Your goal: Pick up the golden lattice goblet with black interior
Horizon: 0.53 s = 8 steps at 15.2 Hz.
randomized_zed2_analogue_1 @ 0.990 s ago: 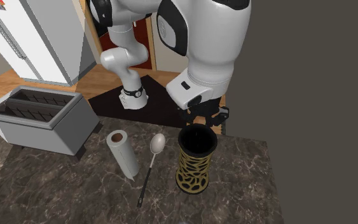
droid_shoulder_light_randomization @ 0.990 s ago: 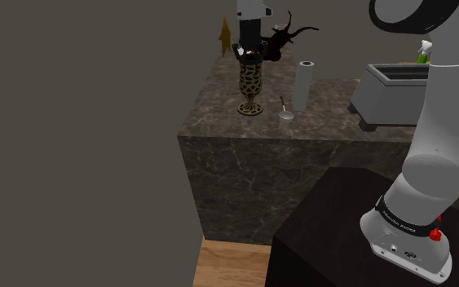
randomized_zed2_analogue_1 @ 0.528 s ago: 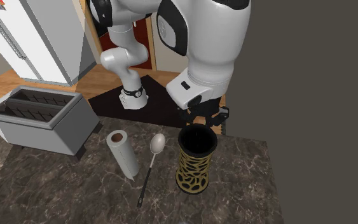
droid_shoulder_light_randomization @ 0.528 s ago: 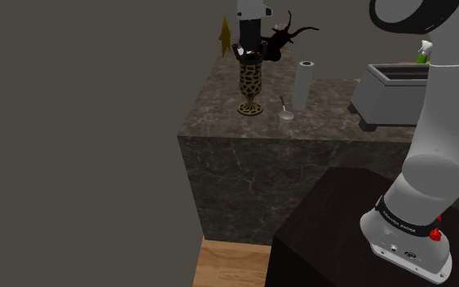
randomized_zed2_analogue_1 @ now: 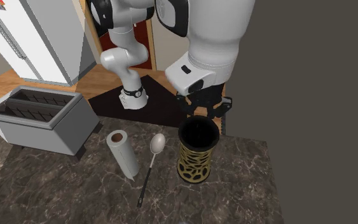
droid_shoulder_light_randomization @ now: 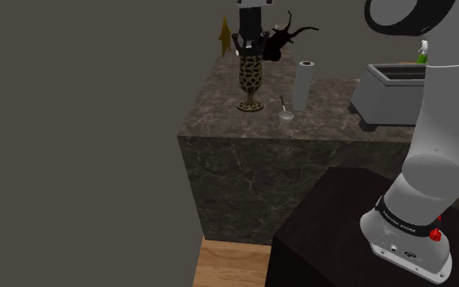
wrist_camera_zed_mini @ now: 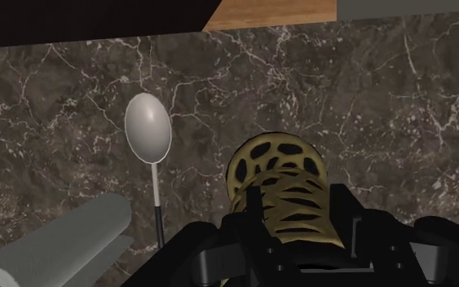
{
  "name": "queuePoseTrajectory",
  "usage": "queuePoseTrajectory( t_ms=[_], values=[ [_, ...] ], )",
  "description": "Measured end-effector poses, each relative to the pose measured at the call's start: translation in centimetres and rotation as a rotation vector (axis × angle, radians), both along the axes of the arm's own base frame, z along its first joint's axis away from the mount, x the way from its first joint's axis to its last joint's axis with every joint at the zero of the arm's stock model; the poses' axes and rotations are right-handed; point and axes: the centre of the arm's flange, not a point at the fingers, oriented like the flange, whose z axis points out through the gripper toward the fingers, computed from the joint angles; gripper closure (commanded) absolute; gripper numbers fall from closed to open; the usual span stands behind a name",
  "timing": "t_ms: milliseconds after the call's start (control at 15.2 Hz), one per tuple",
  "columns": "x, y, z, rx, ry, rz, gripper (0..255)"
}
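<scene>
On the dark marbled counter (droid_shoulder_light_randomization: pixel 301 134), close to the corner by the grey wall: goblet (randomized_zed2_analogue_1: pixel 197 159), gold lattice, black inside, upright. Claw (randomized_zed2_analogue_1: pixel 203 112) sits over its rim, fingers drawn in and pinching the top of the cup; wrist view shows the lattice wall clamped between them. Whether the foot clears the counter, cannot tell. Spoon (randomized_zed2_analogue_1: pixel 153 156) lies just beside the goblet, with the paper roll (randomized_zed2_analogue_1: pixel 123 154) standing past it.

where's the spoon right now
In the second exterior view the spoon lies flat on the dark marble counter, between the white roll on its left and the lattice goblet on its right.
</scene>
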Motion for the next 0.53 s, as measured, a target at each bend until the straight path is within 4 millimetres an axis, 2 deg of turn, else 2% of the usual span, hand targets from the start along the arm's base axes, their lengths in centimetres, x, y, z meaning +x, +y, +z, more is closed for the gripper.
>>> queuePoseTrajectory(
  t_ms=[528],
  values=[
    [-0.1,0.1,4.0,0.000,0.000,0.000,255]
  ],
)
